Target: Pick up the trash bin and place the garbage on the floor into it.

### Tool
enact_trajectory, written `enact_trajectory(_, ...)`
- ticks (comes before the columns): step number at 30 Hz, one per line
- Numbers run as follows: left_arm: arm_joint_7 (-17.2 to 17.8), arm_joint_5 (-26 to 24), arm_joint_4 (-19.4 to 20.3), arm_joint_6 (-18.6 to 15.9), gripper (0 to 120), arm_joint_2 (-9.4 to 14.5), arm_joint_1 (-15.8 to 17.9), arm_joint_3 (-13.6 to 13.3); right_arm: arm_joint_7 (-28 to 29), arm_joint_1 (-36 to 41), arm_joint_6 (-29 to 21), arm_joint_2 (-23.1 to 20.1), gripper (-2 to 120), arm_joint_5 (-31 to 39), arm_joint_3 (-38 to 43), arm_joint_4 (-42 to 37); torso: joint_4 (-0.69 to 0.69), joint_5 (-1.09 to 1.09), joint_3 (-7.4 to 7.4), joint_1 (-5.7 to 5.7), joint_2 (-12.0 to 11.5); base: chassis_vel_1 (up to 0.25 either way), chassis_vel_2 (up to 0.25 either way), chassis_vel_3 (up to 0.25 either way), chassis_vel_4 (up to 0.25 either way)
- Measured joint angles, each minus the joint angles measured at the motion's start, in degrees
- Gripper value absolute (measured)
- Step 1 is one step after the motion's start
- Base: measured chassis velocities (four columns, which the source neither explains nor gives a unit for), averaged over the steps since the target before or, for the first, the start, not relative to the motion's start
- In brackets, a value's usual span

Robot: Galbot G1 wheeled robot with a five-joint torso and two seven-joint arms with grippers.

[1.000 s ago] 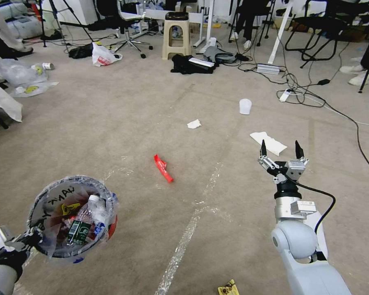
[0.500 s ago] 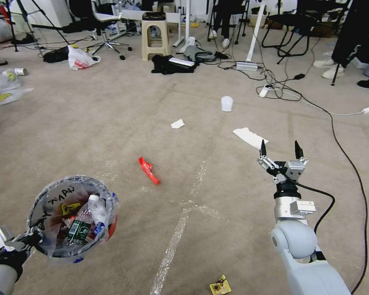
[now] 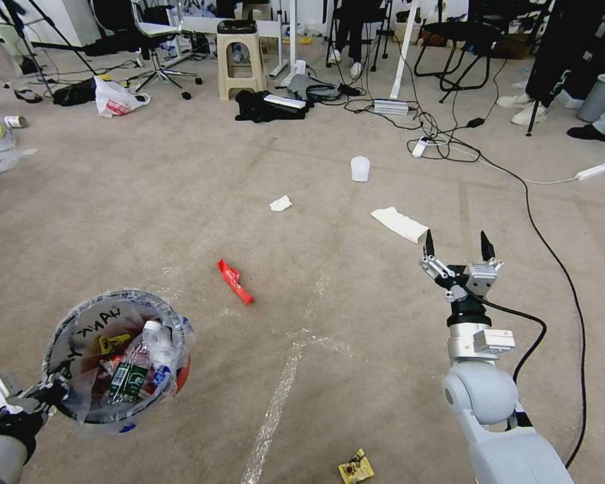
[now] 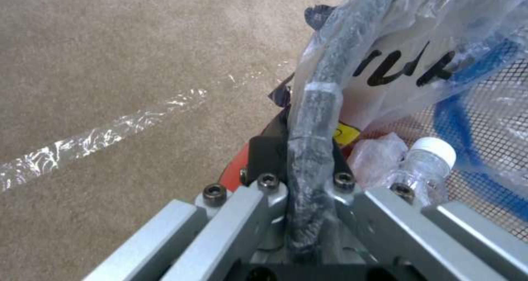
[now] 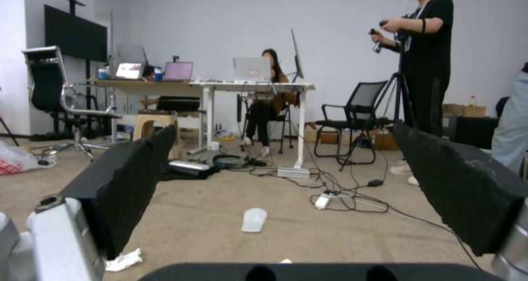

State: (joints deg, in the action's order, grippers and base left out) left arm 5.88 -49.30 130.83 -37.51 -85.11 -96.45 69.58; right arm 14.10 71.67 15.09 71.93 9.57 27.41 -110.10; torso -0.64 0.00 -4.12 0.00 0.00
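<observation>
Your left pincer (image 3: 47, 393) sits at the lower left of the head view, clenched on the rim of the trash bin (image 3: 117, 356). The left wrist view shows the bagged rim running straight between its jaws, with a capped bottle (image 4: 420, 167) already inside. The bin hangs just off the floor (image 3: 181, 202), mouth up and tipped slightly.

Your right pincer (image 3: 458, 243) is released, jaws spread wide and pointing up the frame, holding nothing. It hovers right of centre, just below the flat white paper (image 3: 399, 224).

Garbage is left scattered: a red wrapper (image 3: 234, 281) at mid-frame, a crumpled tissue (image 3: 280, 203) above it, a clear plastic cup (image 3: 360, 169) higher up, and a yellow wrapper (image 3: 355, 468) at the bottom edge.

The likeliest trouble is the grip on the bin. It is held by one point of a thin, bag-covered rim, so a quick swing could make it slip or tilt and spill what is inside. A second risk is the black cable (image 3: 558, 269) looping down the right side, close beside the right arm; a wide sweep or a turn of the base that way could snag it.

The middle of the carpet is open, with good room around the red wrapper and the tissue. The upper edge is crowded with a stool (image 3: 238, 57), chair legs and cords, so keep to the centre.
</observation>
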Motion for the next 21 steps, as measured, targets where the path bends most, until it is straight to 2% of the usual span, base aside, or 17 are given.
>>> enact_trajectory(14,0.1,0.1,-0.1,0.0,0,-0.1,0.2,0.1,0.0,-0.5,0.1,-0.8,100,0.5,0.4,0.3,0.00,0.00,0.00,0.00,0.0,0.000,0.000,0.000,0.000)
enact_trajectory(18,0.2,0.1,-0.1,0.0,0,-0.2,0.0,0.1,0.0,-0.6,0.1,-2.3,100,1.5,0.8,0.3,0.00,0.00,0.00,0.00,0.0,0.000,0.000,0.000,0.000)
enact_trajectory(20,0.1,0.4,-0.2,0.0,0,-0.2,-0.4,0.1,0.2,-0.6,-1.4,-5.0,100,4.1,0.6,0.0,0.00,0.00,0.00,0.00,0.0,0.000,0.000,0.000,0.000)
enact_trajectory(21,0.1,0.4,-0.2,0.0,0,-0.2,-0.4,0.1,0.2,-0.6,-1.4,-5.0,100,4.1,0.6,0.0,0.00,0.00,0.00,0.00,0.0,0.000,0.000,0.000,0.000)
